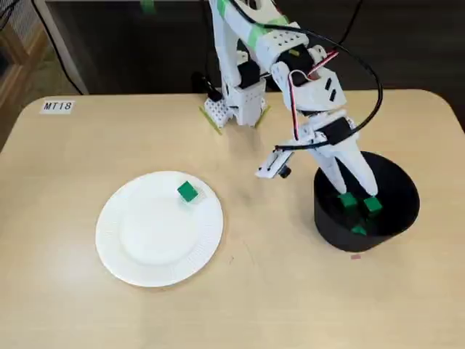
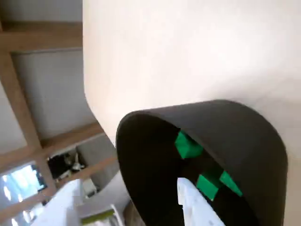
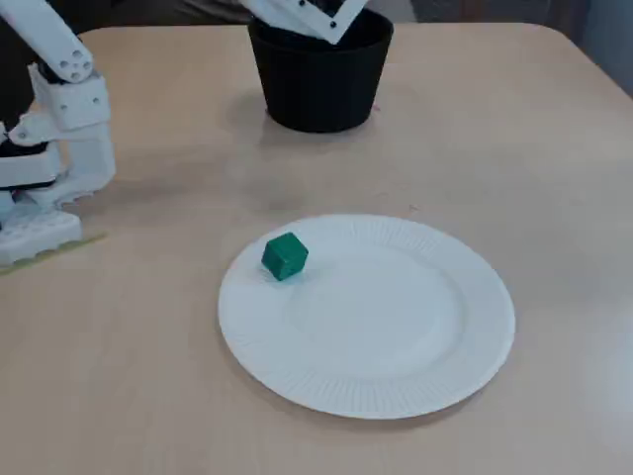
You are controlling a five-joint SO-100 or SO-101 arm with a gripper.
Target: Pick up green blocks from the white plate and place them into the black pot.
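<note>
Claw (image 1: 357, 196) is down inside the black pot (image 1: 396, 218), fingers spread apart. Three green blocks (image 2: 188, 146) lie loose in the pot in the wrist view. One last green block (image 1: 187, 191) sits near the white plate's (image 1: 145, 247) rim, well apart across the table (image 1: 290, 305).

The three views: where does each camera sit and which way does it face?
A fixed view: high, opposite the arm base, looking down; the arm shows, gripper in the black pot.
Wrist view: on the gripper, looking into the pot; two white fingers show.
A fixed view: low, facing across the white plate toward the pot; arm base at left.
Both fixed views share the green block on the plate.
</note>
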